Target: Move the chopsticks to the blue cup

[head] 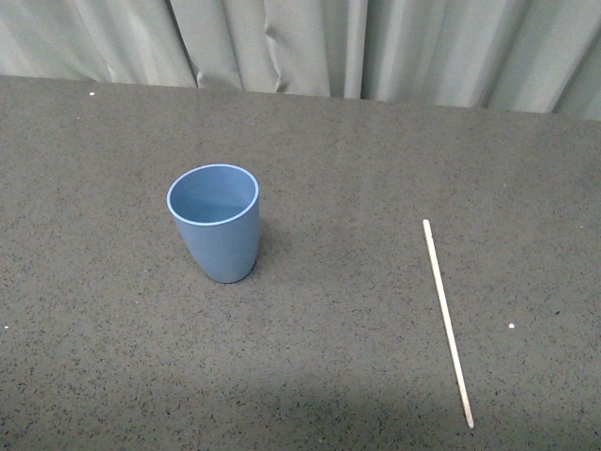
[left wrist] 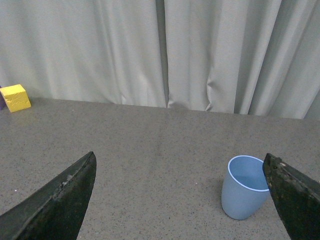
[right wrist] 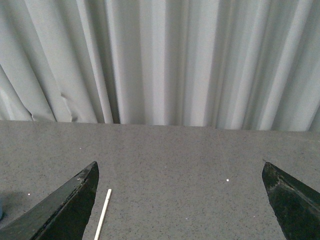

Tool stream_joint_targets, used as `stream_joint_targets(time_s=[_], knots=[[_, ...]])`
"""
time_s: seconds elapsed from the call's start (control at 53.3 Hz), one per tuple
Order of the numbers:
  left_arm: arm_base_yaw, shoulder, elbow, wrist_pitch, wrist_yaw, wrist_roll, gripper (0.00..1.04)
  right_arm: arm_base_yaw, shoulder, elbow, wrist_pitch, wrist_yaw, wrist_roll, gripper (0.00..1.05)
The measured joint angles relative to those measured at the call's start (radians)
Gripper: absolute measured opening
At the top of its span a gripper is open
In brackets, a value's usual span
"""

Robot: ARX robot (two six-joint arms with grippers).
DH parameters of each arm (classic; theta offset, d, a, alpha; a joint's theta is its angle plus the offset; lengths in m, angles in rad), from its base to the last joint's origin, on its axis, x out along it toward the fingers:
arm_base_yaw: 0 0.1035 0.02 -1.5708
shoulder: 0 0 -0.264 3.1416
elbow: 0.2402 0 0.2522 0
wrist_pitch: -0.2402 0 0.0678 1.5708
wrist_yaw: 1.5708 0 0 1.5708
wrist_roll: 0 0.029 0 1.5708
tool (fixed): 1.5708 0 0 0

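Note:
The blue cup (head: 215, 222) stands upright and empty on the dark speckled table, left of centre in the front view. It also shows in the left wrist view (left wrist: 243, 187), next to one dark finger of my left gripper (left wrist: 180, 167), which is open and empty. The chopstick (head: 447, 320) lies flat on the table at the right, well apart from the cup. Its far end shows in the right wrist view (right wrist: 102, 215), next to one dark finger of my right gripper (right wrist: 180, 170), which is open and empty. Neither arm shows in the front view.
A grey curtain (head: 376, 47) hangs along the table's far edge. A yellow block (left wrist: 15, 97) sits far off by the curtain in the left wrist view. Small white specks (head: 512, 326) dot the table (head: 338, 169).

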Motion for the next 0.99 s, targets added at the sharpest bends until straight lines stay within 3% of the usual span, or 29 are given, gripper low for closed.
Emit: stream_joint_targets(time_s=[0.995], knots=[[0.000, 0.000, 0.000, 0.000, 0.000, 0.000, 0.98, 0.000, 0.000, 0.000, 0.000, 0.000, 0.000, 0.95]])
